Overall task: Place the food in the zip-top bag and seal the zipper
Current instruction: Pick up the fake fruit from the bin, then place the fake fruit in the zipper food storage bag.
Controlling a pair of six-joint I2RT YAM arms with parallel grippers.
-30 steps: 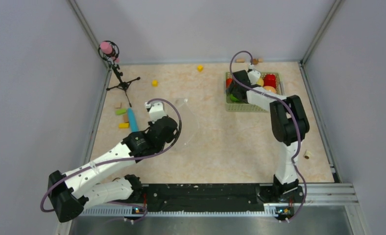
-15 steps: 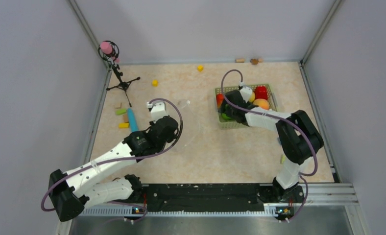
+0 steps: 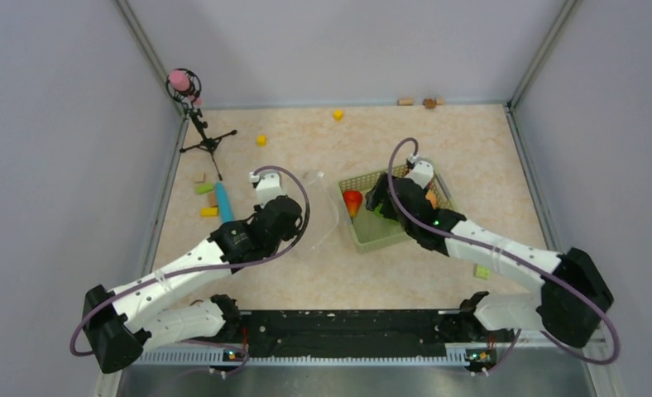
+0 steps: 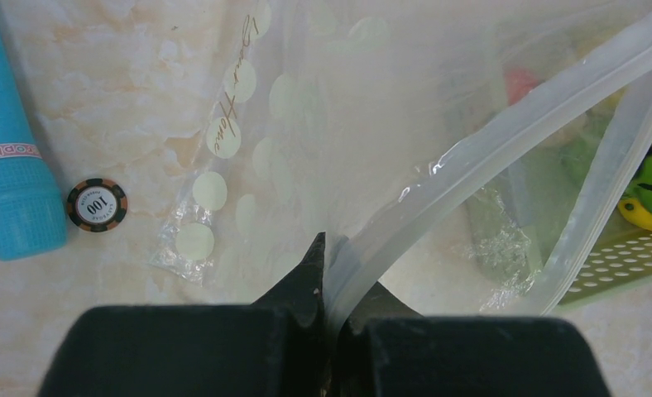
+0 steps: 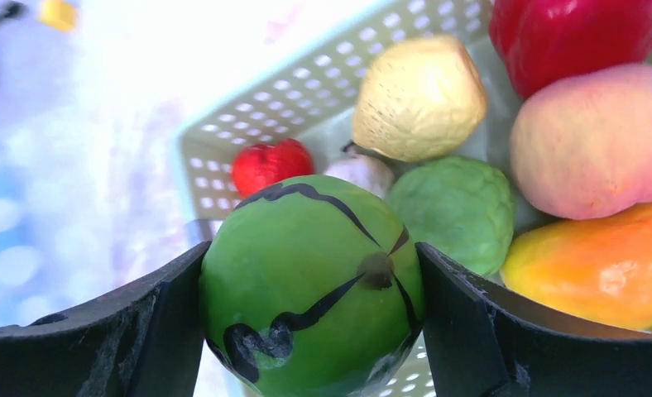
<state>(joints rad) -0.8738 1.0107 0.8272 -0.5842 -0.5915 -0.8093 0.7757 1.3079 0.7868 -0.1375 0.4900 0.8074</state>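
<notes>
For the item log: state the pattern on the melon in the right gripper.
The melon is green with black wavy stripes; best in the right wrist view.

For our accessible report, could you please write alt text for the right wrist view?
The right gripper holds a green striped melon; behind it, a pale green basket contains a red pepper, a peach and other toy food.

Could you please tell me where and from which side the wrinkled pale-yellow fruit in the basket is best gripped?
Probably from above, across its rounded middle: the pale-yellow fruit sits by the basket wall, with the large red fruit and peach-coloured fruit beside it, so sideways approaches look blocked.
</notes>
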